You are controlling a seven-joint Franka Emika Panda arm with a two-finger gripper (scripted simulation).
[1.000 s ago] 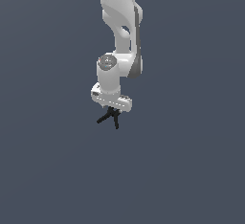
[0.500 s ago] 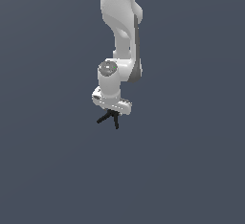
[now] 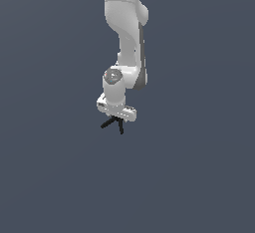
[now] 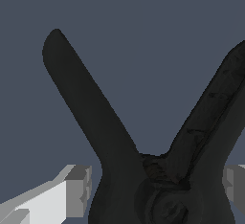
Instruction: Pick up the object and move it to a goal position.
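Note:
The object [image 3: 114, 123] is a small matte black item with thin limbs splaying like a Y. It rests on the floor just under the white gripper hand [image 3: 117, 108] in the exterior view. My gripper [image 3: 116, 119] has come down around it, and it is not lifted yet. In the wrist view the object [image 4: 143, 170] fills the frame, its two limbs spreading apart. A grey fingertip [image 4: 79, 189] shows on one side of it and another fingertip [image 4: 235, 184] on the other side, both close against its base.
The white arm [image 3: 127, 38] comes down from the top of the exterior view. The background is a plain dark grey-blue with no other objects or edges in sight.
The arm and gripper have moved slightly downward with the object still on the floor.

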